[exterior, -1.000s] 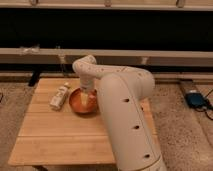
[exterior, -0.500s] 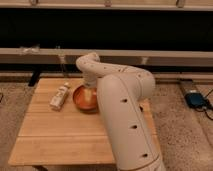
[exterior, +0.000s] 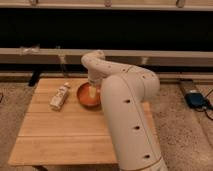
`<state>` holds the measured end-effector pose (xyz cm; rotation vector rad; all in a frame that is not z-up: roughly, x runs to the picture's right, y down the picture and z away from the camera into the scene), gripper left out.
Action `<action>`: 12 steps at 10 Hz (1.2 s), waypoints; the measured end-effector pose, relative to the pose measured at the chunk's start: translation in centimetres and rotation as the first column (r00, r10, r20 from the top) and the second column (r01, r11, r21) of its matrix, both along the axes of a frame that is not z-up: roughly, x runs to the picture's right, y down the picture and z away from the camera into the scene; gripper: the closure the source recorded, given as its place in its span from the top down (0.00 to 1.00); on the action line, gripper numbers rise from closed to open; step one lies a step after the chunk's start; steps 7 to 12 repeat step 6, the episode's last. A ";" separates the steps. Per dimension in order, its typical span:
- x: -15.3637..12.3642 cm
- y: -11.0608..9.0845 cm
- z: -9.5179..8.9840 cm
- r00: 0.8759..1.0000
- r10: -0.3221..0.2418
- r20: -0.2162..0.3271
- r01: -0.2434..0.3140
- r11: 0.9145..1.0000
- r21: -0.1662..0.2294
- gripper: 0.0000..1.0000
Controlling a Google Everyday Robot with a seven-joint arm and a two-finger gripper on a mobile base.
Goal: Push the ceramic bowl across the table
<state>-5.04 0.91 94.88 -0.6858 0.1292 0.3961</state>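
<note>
The orange-red ceramic bowl (exterior: 87, 97) sits on the light wooden table (exterior: 65, 135), in the far middle part of the top. My white arm reaches over from the right and bends down into the bowl. The gripper (exterior: 93, 90) is at the bowl's right inner side, down inside the rim. My large arm link covers the bowl's right edge and the table's right side.
A small pale bottle (exterior: 60, 96) lies on its side on the table just left of the bowl. A long dark bench or rail (exterior: 45, 56) runs behind the table. A blue object (exterior: 196, 99) lies on the floor at the right.
The arm's wrist has swung a little to the right and farther back, and the bowl has shifted slightly right with it, away from the bottle.
</note>
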 end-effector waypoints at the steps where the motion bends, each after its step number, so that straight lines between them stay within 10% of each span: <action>1: 0.4 -0.7 -0.3 1.000 0.014 0.005 -0.015 1.000 0.016 0.80; 6: -1.6 -4.7 -4.8 0.992 0.003 0.124 -0.007 1.000 0.025 0.80; 12: -1.6 -4.7 -4.8 0.992 0.003 0.124 -0.007 1.000 0.025 0.80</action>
